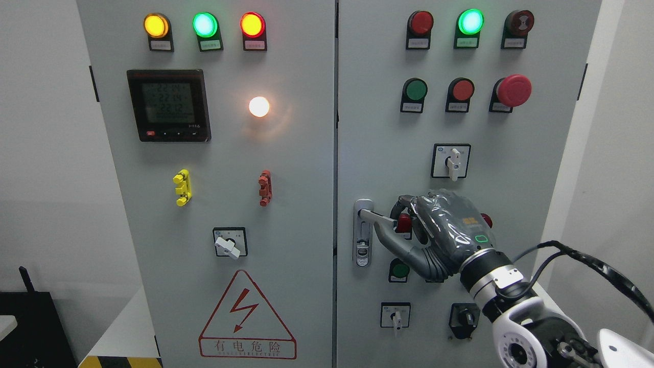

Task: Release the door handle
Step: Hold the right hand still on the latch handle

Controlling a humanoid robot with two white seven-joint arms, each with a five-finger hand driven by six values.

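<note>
Although the task is to let go, the right hand (431, 232) is not clear of the door handle (375, 217). The handle lever sits on the right-hand door (536, 168) of the grey cabinet, swung out from its lock plate (363, 245) near that door's left edge, with its long axis running roughly level toward the right and sloping slightly down. The hand lies immediately to the right of the plate, its arm entering from the lower right. The fingers (406, 202) are curled over the lever's outer end and the thumb (393, 240) reaches under it; contact appears to be kept, though the palm hides the exact seat of the fingertips. I judge the hand closed on the lever. No left arm shows in the head view.

Judgement: release not yet done. The lever lies to the left of the palm, so the fingers should uncurl first, then the hand should draw back to the right and toward the robot. Risk: a curled finger catching the lever and turning it.
</note>
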